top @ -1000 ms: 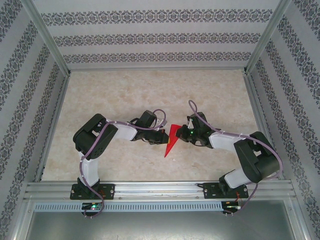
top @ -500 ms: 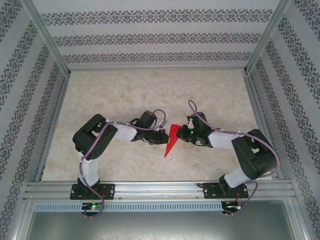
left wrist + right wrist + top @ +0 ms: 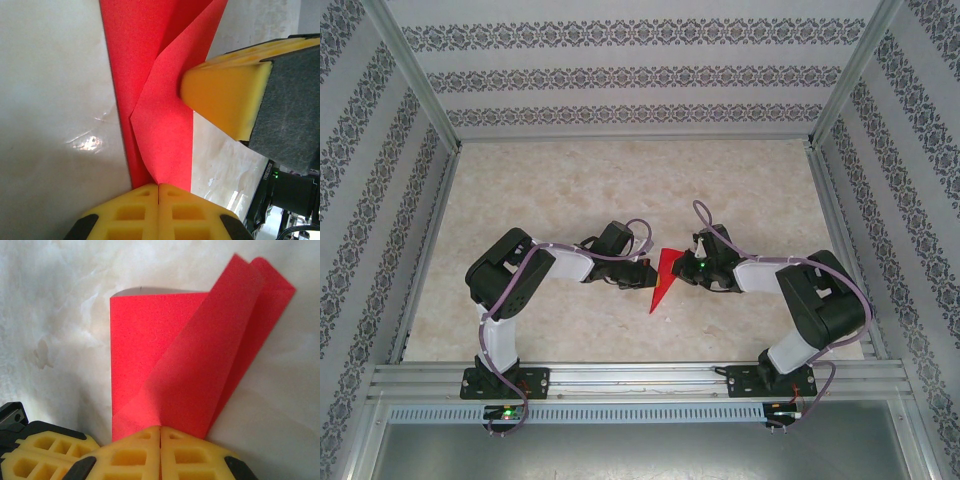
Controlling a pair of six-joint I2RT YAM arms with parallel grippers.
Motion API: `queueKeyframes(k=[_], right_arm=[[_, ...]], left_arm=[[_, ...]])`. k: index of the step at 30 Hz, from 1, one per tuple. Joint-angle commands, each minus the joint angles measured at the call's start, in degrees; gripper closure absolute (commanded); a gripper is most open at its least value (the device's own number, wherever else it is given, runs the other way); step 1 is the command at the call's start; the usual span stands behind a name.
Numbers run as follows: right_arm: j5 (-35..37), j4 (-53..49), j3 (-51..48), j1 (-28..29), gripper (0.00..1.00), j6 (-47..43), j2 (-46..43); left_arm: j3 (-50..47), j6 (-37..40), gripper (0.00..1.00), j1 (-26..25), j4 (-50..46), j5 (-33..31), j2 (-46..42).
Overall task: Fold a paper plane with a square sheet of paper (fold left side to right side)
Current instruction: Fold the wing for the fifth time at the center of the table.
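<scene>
The red sheet of paper is seen just below the middle of the top view, on the marbled table, folded into a narrow shape whose sharp tip points to the lower left. It is flanked by the left gripper at its left edge and the right gripper at its upper right edge.

In the left wrist view the left gripper is shown at the bottom centre with its yellow fingers pressed together. The creased layers of the paper run up from those tips to the top of the frame. Whether the paper is pinched or merely touched there cannot be told. A yellow finger of the right gripper is seen at the paper's right edge.

In the right wrist view the right gripper is closed at the bottom centre, and a raised flap of the paper is nipped between its tips, slanting up to the upper right above the flat layer.
</scene>
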Motion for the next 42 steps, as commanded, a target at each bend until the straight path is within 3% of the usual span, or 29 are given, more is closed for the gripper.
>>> queueKeyframes(k=[1,6,11,16,20,27,33,42], right_arm=[[-0.4,-0.3,0.7,-0.5,0.92,-1.5,1.7],[0.4,-2.3,-0.5,-0.6,0.94,-1.1,2.1],[1.7,-4.9,-1.2,-0.6,1.0,-2.0,2.9],[2.0,-4.8,-2.1,-0.5,1.0,-2.0,3.3],[2.5,-4.8,-2.5,-0.4,1.0,-2.0,2.6],[2.8,-4.9,-2.7,-0.2,1.0,-1.9,1.9],[3.0,-5.0,-2.5,0.1,1.0,-1.7,2.7],[3.1,-5.2,-2.1,0.6,1.0,-1.7,3.0]], left_arm=[[-2.6,1.5,1.0,1.5,-4.3,-12.1,3.2],[-3.5,1.6,0.97,1.5,-3.3,-11.4,1.1],[-4.0,1.4,0.83,1.5,-3.4,-10.5,-3.4],[-4.1,2.3,0.78,2.7,-6.7,-11.0,-9.4],[-3.7,3.6,0.79,3.1,-10.6,-10.7,-13.4],[-0.7,3.2,0.87,1.8,-13.8,-3.3,-16.1],[3.4,2.2,0.9,-1.4,-14.9,1.3,-13.2],[5.6,2.0,0.91,-3.4,-14.3,3.0,-7.5]])
